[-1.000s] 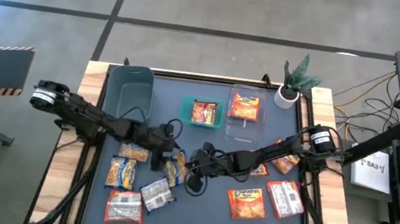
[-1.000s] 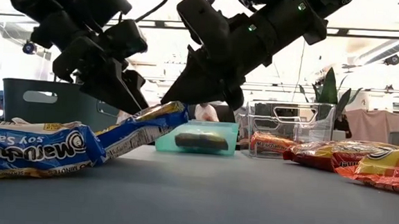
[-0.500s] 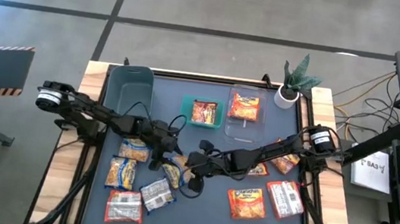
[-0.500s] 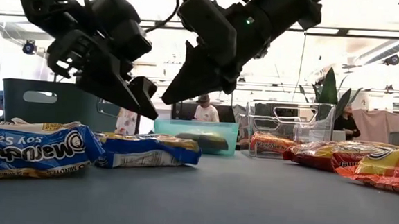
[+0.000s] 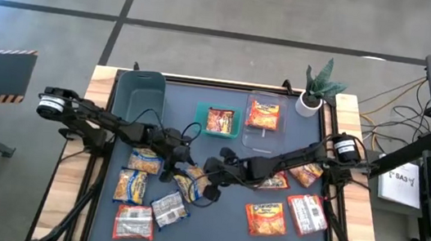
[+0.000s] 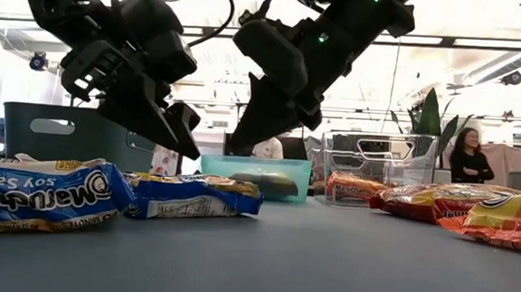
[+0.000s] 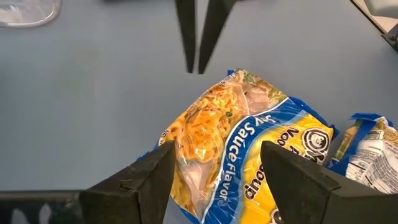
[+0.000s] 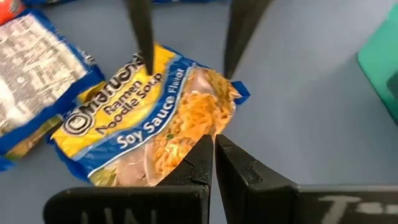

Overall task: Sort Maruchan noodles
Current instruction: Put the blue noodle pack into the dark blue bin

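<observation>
My left gripper (image 6: 166, 127) hangs just above the soy sauce packet (image 5: 189, 186), fingers (image 7: 146, 180) spread wide to either side of it, not touching. The packet lies flat on the mat (image 5: 218, 232), near centre, slightly toward 7 o'clock. My left arm reaches in low from 9 o'clock, wrist tipped downward. My right gripper (image 5: 211, 171) points down just beside the packet on its 2 o'clock side, fingers (image 8: 205, 158) pressed together, holding nothing; that arm stretches across from 3 o'clock. Farther off, toward 12 o'clock, sit the teal bin (image 5: 217, 121) and the clear bin (image 5: 263, 122), each with an orange packet inside.
</observation>
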Robot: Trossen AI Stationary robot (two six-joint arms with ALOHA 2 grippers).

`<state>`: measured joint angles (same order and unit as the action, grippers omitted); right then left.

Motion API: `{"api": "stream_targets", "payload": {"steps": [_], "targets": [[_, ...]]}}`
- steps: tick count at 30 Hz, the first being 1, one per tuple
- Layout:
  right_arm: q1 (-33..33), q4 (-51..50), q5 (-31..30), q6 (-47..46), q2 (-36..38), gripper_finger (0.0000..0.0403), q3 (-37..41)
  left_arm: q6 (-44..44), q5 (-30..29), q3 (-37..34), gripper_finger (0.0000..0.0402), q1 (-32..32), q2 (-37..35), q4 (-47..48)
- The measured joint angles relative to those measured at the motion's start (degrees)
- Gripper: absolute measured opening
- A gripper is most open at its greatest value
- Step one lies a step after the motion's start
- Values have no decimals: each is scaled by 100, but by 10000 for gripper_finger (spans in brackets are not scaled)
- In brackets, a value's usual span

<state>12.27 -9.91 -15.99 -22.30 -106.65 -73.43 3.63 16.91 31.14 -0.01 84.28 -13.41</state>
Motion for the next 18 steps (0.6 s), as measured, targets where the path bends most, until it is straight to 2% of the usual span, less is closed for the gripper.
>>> {"api": "stream_targets", "payload": {"steps": [4,9,14,16,18], "targets": [[-117,-15,196,-356,0,9,0,21,0,0,189,-29,-93,17],[-216,-26,491,-724,0,19,0,107,4,0,116,-81,-283,81],[-356,-137,1862,-1563,4,70,2,97,7,-2,23,-255,-334,337],[-354,-134,2001,-1777,8,97,2,-8,9,-2,6,-394,-339,319],[-315,-137,2054,-1959,10,124,2,-87,7,-2,10,-575,-301,304]]}}
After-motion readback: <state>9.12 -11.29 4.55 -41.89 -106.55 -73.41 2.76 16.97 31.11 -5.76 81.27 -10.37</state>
